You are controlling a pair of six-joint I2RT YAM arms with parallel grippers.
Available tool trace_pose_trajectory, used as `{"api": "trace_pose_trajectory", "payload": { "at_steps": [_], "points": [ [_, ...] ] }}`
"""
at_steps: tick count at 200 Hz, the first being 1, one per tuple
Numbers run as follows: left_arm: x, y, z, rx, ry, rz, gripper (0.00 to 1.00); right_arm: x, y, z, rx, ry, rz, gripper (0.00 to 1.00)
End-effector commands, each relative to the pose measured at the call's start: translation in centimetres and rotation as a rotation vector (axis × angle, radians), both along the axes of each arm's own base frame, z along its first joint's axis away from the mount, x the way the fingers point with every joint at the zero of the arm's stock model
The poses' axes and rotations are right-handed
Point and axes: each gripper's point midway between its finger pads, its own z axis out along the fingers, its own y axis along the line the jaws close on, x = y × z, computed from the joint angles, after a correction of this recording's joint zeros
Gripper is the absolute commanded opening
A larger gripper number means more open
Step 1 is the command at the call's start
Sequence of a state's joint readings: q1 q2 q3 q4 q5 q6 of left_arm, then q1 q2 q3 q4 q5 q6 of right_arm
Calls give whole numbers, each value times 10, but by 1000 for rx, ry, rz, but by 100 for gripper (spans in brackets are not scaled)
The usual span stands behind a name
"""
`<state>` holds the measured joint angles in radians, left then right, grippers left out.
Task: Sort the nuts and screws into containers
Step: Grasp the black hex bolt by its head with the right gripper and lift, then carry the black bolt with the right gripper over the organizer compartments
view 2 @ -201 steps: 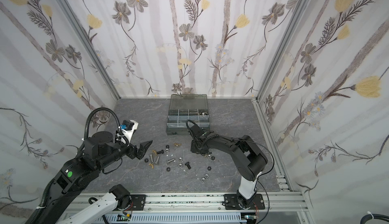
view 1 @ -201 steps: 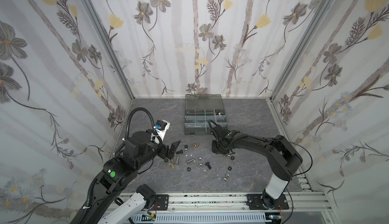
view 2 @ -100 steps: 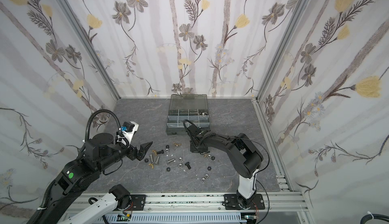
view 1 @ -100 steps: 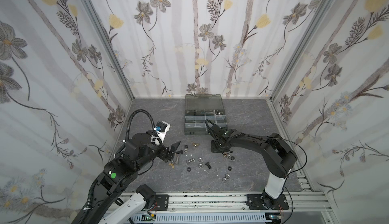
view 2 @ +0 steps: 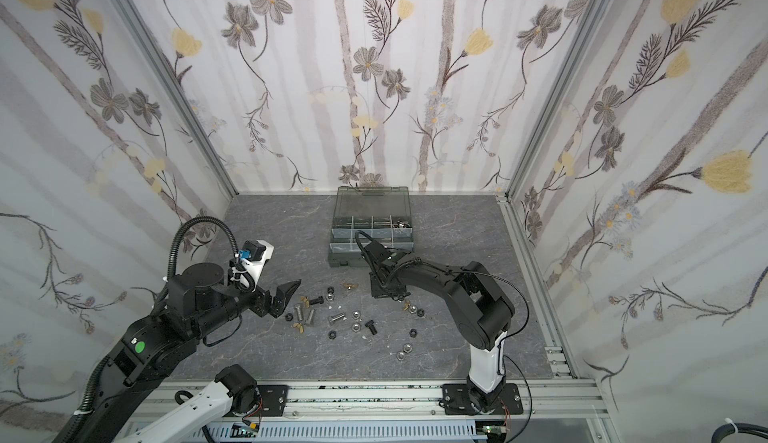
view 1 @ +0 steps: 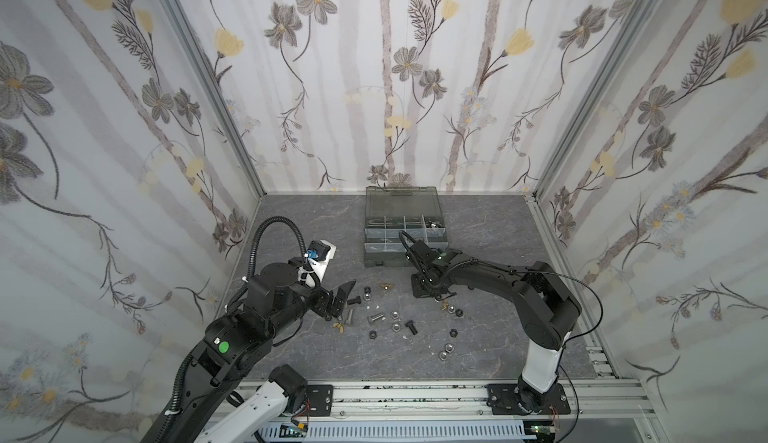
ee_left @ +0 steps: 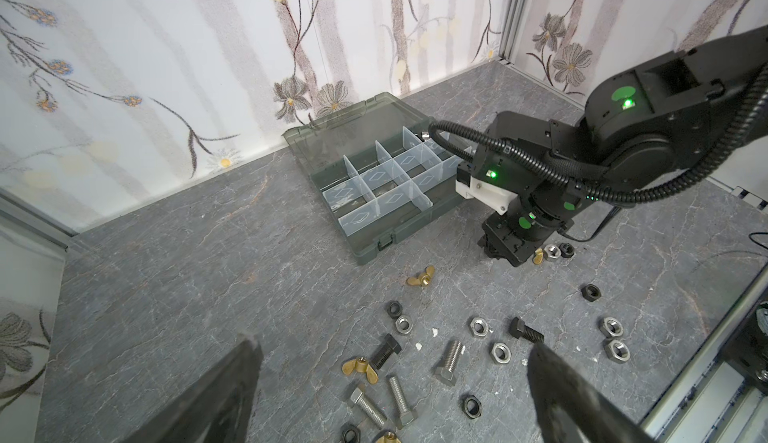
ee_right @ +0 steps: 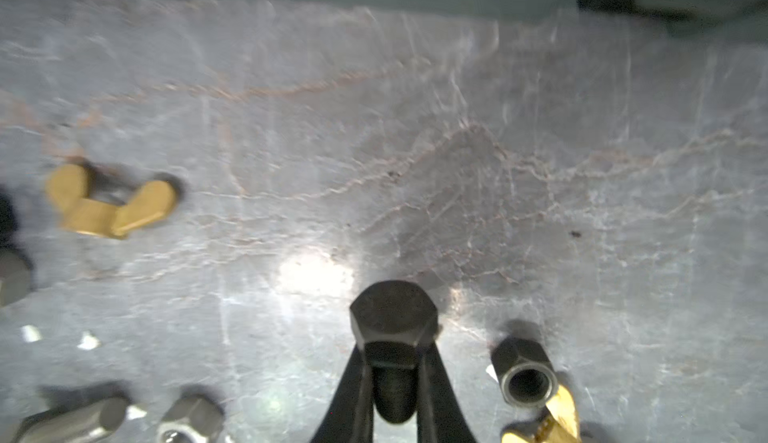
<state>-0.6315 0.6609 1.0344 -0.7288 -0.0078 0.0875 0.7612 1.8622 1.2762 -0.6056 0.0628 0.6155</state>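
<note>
In the right wrist view my right gripper (ee_right: 392, 362) is shut on a black screw (ee_right: 393, 324), whose hex head sticks out past the fingertips just above the slate floor. Both top views show that gripper (view 1: 430, 291) (view 2: 388, 291) low, just in front of the grey organiser case (view 1: 384, 260) with its containers. My left gripper (ee_left: 392, 347) hangs open over loose parts: silver screws (ee_left: 451, 360), a black screw (ee_left: 386, 355), silver nuts (ee_left: 478, 327) and brass wing nuts (ee_left: 420, 276). A hex nut (ee_right: 525, 372) and a wing nut (ee_right: 110, 204) lie beside the right fingers.
The case's smoky lid (view 1: 401, 199) stands open against the back wall. Floral walls enclose three sides, and an aluminium rail (view 1: 415, 395) runs along the front. Small white specks (ee_left: 434, 331) lie among the parts. More nuts (view 1: 446, 351) sit at the front right.
My right gripper has closed its fingers onto the black screw and shifted slightly toward the case. The left arm has barely moved and stays open.
</note>
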Motion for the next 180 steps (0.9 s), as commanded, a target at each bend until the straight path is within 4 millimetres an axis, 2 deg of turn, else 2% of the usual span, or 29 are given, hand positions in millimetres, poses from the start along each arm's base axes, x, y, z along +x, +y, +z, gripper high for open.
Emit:
{"api": "trace_pose_trajectory", "payload": {
  "at_steps": [1, 29, 76, 92, 117, 143, 180],
  "points": [
    [3, 1, 10, -7, -46, 7, 100, 13, 1, 28, -12, -47, 29, 7],
    [3, 2, 12, -8, -61, 7, 100, 44, 7, 65, 9, -126, 30, 7],
    [0, 4, 15, -14, -85, 5, 100, 110, -6, 116, -28, -260, 12, 6],
    [0, 6, 15, -12, -89, 11, 100, 131, -8, 128, -23, -302, -2, 6],
    [-1, 5, 16, -20, -91, 7, 100, 164, -4, 134, -20, -348, -9, 6],
    [-1, 5, 15, -21, -88, 5, 100, 196, 2, 130, -28, -395, -11, 7],
    [-1, 4, 15, -26, -85, 6, 100, 227, 10, 111, 16, -428, -19, 9]
  ]
}}
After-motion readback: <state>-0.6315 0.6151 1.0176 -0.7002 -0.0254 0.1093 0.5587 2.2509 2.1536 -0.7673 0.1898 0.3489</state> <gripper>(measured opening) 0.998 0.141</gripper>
